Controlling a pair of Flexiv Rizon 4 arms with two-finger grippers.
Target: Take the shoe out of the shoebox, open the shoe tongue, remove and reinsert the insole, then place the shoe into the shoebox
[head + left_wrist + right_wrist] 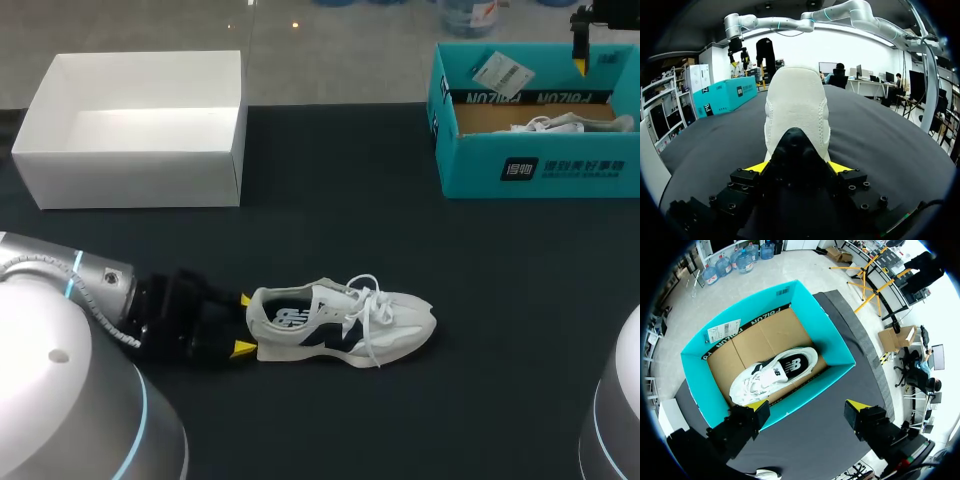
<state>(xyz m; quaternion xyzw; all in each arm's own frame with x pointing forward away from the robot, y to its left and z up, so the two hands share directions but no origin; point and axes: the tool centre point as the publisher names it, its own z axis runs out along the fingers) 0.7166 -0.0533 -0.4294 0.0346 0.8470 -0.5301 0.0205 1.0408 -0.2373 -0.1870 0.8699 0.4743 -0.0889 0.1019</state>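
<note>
A white and navy shoe [340, 322] stands on its sole on the black table, toe pointing right. My left gripper [244, 323] is at its heel, a yellow tip against each side. From the left wrist, the cream heel [797, 110] stands between the fingers [757, 167], and both tips touch it. My right gripper [580, 50] hangs open high above the teal shoebox [530, 170]. The right wrist view looks straight down into that shoebox [832, 340], where a second white shoe [772, 375] lies on the cardboard floor, far below the open right gripper [807, 412].
A white box [140, 150] with nothing in it stands at the back left. A paper tag [500, 72] leans on the teal box's rear wall. Bare black tabletop stretches between the two boxes and right of the shoe.
</note>
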